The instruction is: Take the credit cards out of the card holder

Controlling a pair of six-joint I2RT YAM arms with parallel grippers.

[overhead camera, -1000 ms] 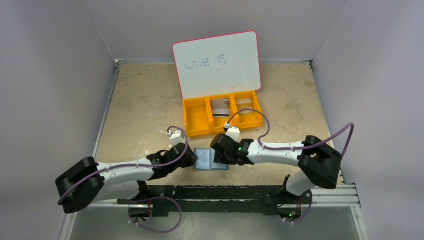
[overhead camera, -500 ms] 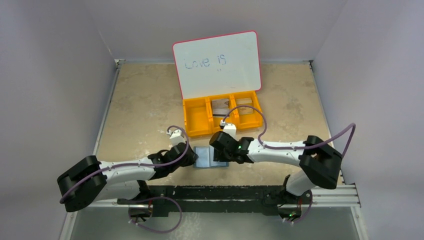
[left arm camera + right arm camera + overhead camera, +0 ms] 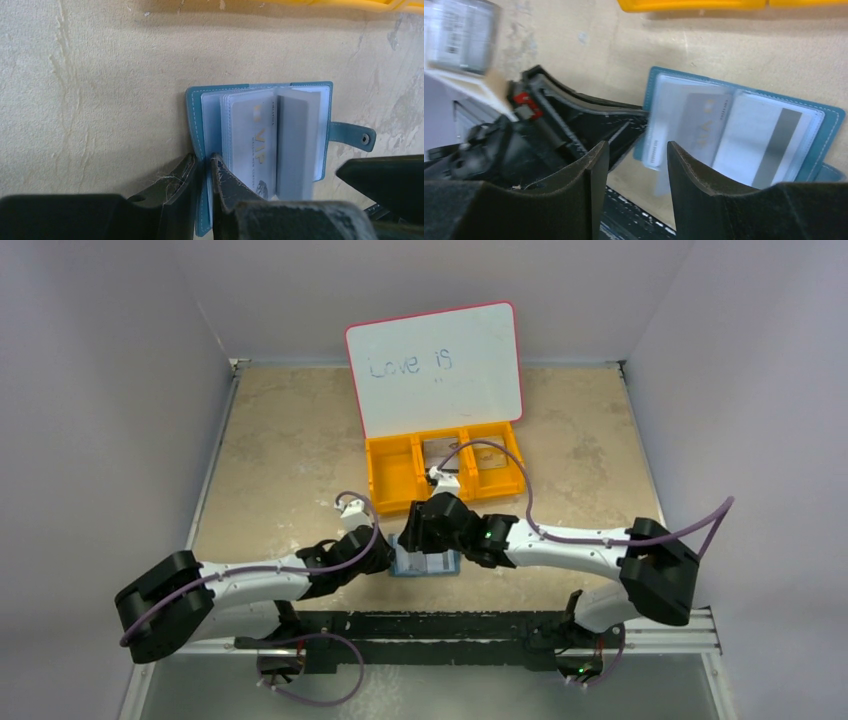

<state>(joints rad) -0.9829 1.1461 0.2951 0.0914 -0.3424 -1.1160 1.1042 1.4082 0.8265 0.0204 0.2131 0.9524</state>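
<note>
Our left gripper is clenched on the edge of one cover of the small teal-blue bifold card holder, which lies opened flat on the tan mottled tabletop, near the orange three-compartment plastic bin. Our right gripper hangs over the open pages with its jaws apart and nothing between them. The thin greyish-silver credit cards sit in the clear sleeves, one lettered VIP in gold. We judge the main risk to be a pinch that takes sleeve and card together, so that a pull drags the whole holder instead of sliding a card free. Our hold on the cover is narrow, and we think such a tug could slip it out or fold the holder shut. The two grippers are also close together, so a careless descent could knock them into each other. Since the right wrist view is blurred, we cannot tell whether any card edge stands proud enough to catch cleanly.
</note>
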